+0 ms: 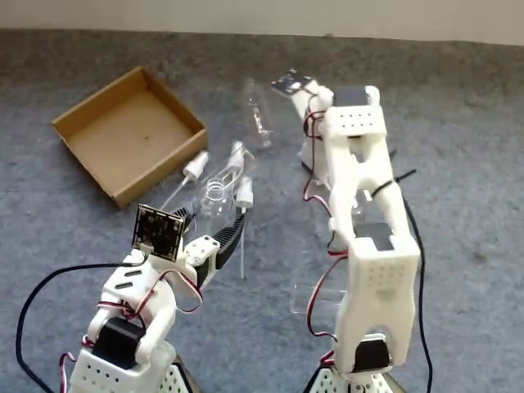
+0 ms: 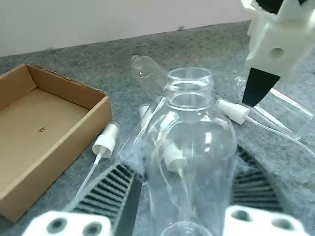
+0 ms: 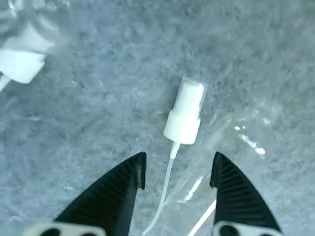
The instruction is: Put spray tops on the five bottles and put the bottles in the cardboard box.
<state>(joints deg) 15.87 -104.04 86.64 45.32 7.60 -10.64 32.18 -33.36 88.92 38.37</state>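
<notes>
My left gripper is shut on an upright clear bottle with an open neck and no top. In the right wrist view, my right gripper is open just above a white spray top that lies on the carpet, its tube running between the fingers. A clear bottle lies beside it. In the left wrist view, the right gripper's black finger points down at that spray top. Other spray tops lie around the held bottle. The cardboard box stands empty at the back left.
One clear bottle lies on its side behind the group. Another lies under the right arm. Grey carpet covers the table. The box wall is close to the left of the spray tops.
</notes>
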